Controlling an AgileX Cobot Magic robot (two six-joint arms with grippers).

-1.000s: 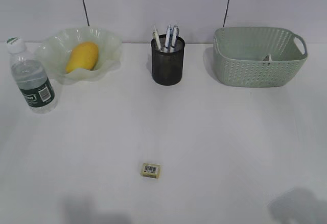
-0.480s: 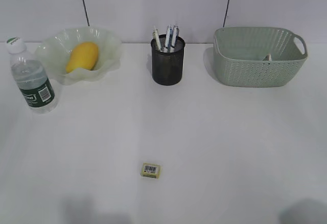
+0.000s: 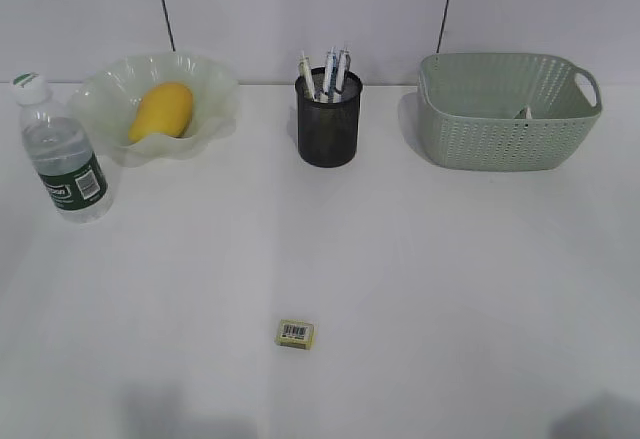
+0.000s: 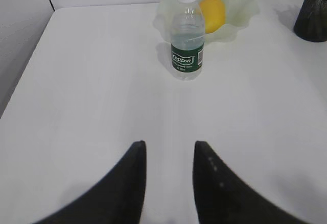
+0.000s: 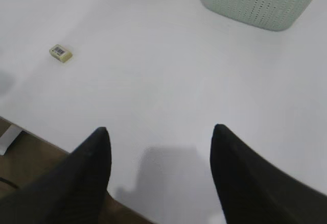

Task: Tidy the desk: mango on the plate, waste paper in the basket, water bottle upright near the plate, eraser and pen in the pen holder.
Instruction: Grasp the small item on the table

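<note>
The yellow mango (image 3: 161,110) lies in the ruffled green plate (image 3: 212,92) at the back left, and the water bottle (image 3: 60,151) stands upright beside it. Several pens (image 3: 328,72) stick out of the black mesh pen holder (image 3: 328,125). A small eraser (image 3: 295,334) with a barcode lies on the desk (image 3: 420,259) near the front; the right wrist view also shows the eraser (image 5: 61,53). A bit of waste paper (image 3: 522,113) shows inside the green basket (image 3: 505,114). My left gripper (image 4: 168,145) is open over bare desk, short of the bottle (image 4: 187,35). My right gripper (image 5: 159,130) is open above the desk's front edge. Neither holds anything.
A grey wall with two dark cables (image 3: 164,4) runs behind the desk. In the right wrist view, the desk's front edge (image 5: 61,147) and brown floor show at lower left. The desk's left edge (image 4: 28,66) shows in the left wrist view.
The shadow at the lower right of the exterior view has slid further toward the corner. The objects on the desk have not moved.
</note>
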